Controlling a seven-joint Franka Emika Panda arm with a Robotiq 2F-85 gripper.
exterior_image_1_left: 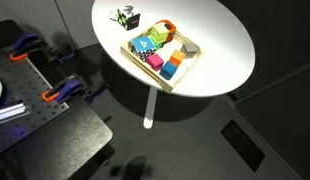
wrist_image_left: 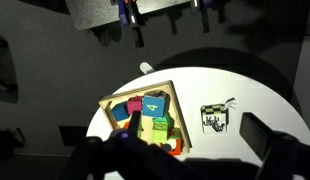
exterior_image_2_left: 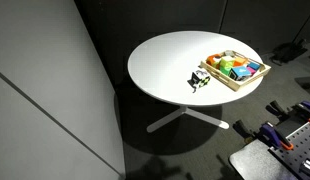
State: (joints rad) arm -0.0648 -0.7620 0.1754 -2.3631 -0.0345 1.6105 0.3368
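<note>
In the wrist view my gripper (wrist_image_left: 185, 165) is only a dark blur, so I cannot tell its opening. It covers the tray (wrist_image_left: 130, 93) corner nearest to it. The drawing on the cube (wrist_image_left: 217, 118) just ahead is too small to read.

Round white desk (wrist_image_left: 245, 90) seen from above; on it a wooden tray (wrist_image_left: 135, 91) full of coloured blocks (wrist_image_left: 153, 104), with a small printed cube (wrist_image_left: 216, 118) near it, not touching.

White round table (exterior_image_1_left: 220, 40) bears 1 block tray (exterior_image_1_left: 185, 68), 1 patterned cube (exterior_image_1_left: 128, 17)
</note>
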